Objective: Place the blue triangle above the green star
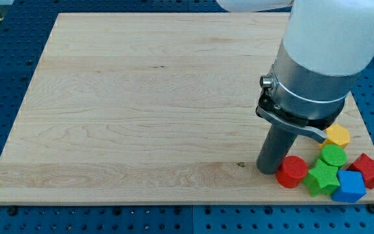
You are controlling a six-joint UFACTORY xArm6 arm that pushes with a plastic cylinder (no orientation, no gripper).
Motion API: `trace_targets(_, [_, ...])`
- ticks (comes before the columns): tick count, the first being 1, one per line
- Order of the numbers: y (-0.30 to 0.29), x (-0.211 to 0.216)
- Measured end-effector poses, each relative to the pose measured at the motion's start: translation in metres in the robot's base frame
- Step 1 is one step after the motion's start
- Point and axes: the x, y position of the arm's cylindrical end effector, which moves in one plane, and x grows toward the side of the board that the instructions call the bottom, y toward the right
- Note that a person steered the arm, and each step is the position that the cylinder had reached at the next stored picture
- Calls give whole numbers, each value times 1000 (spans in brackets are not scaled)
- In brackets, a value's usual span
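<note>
Your wooden surface (141,97) carries every block bunched in its corner at the view's bottom right. My tip (269,170) rests just left of the red cylinder (292,171); it is a bare rod, no fingers. The blue block (351,185), shape unclear, touches the green star (321,178) on its right, below a green cylinder (334,155), beside a red star (368,169) and yellow block (337,136).

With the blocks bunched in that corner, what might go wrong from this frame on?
1. The blocks sit packed at the view's bottom right; pushing the red cylinder beside my tip would likely shove the green star too.
2. The blue block and red star lie close to the board edge and might slide off.
3. The arm hides whatever lies behind it, and no clear blue triangle shows.
</note>
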Motion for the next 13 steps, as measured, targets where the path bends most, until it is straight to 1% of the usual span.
trace_targets(1, [-4,3])
trace_targets(3, [-52,3])
trace_targets(4, [-78,-7])
trace_targets(5, [-92,-41])
trace_targets(7, [-94,-117])
trace_targets(8, [-93,-139])
trace_targets(9, [-81,-143])
trace_targets(12, [16,-144])
trace_targets(13, [39,-157])
